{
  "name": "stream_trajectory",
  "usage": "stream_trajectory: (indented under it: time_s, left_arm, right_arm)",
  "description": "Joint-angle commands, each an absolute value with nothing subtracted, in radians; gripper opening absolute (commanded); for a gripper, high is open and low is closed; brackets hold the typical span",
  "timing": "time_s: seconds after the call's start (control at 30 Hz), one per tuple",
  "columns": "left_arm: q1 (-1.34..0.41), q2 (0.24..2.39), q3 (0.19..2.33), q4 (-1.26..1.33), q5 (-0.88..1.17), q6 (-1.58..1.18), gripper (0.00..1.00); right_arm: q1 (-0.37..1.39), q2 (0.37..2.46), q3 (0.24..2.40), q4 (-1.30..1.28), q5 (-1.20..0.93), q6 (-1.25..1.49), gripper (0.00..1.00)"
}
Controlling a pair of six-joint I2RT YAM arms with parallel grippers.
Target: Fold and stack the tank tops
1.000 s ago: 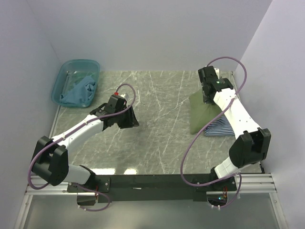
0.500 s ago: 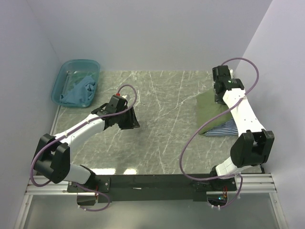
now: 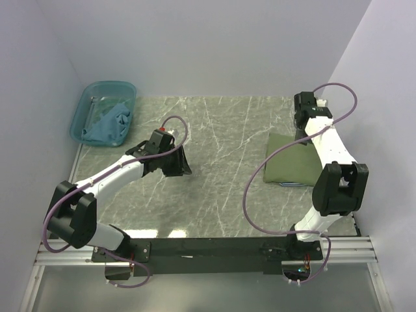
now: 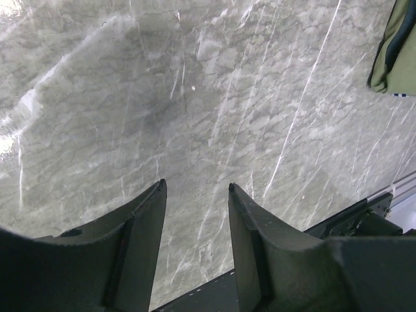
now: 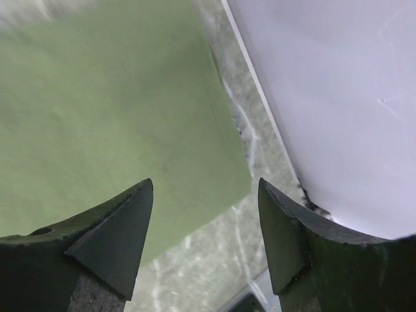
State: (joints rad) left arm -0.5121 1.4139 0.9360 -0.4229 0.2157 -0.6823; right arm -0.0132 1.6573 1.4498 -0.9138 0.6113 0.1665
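The right gripper (image 5: 205,185) hangs well above the far right corner of the folded olive tank top (image 3: 292,166), its jaws spread wide with nothing between them, hard by the wall (image 5: 338,97). The left gripper (image 4: 196,185) hovers over bare bench (image 3: 221,143) near the middle left, jaws parted and empty. The olive piece lies flat at the right side of the bench. A thin striped edge at its near side suggests the striped tank top (image 3: 291,184) sits beneath it, though only a sliver shows and I cannot be sure how squarely the two line up. Little risk lies in the withdrawal: the open jaws sit so far above the cloth that a sideways pull-off could hardly catch the corner and peel the fold open or slide the olive layer off what lies under it. The right arm's cable (image 3: 257,182) loops across the pile and could drag over it as the arm swings. The teal-blue tank top (image 3: 107,123) lies crumpled in the basin (image 3: 81,110) at the far left corner, not yet folded. A grab there could snag the basin's rim, and setting that top down carelessly could skew the pile
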Motion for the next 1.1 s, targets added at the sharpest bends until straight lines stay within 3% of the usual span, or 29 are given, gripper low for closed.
stream_trajectory:
  time_s: [0.0, 0.17, 0.43, 0.73, 0.9, 1.07]
  left_arm:
    - [-0.512, 1.404, 0.951, -0.382, 0.212, -0.71, 0.49]
    - [-0.494, 1.408, 1.031, -0.416, 0.132, -0.732, 0.5]
    - [-0.255, 1.471, 1.335, -0.532, -0.104, -0.801, 0.57]
    - [-0.005, 1.774, 1.65, -0.597, -0.377, -0.887, 0.67]
    - [0.054, 2.009, 1.787, -0.638, -0.362, -0.908, 0.72]
    - [0.072, 2.163, 1.911, -0.65, -0.36, -0.925, 0.7]
  right_arm:
    - [0.052, 1.579, 1.525, -0.902, 0.589, 0.238, 0.72]
    - [0.247, 1.504, 1.464, -0.818, 0.496, 0.336, 0.73]
    - [0.554, 1.466, 1.224, -0.464, 0.212, 0.465, 0.73]
    - [0.601, 1.551, 1.111, -0.315, 0.043, 0.48, 0.73]
    - [0.601, 1.562, 1.085, -0.276, 0.014, 0.468, 0.73]
    - [0.601, 1.569, 1.071, -0.267, 0.003, 0.449, 0.73]
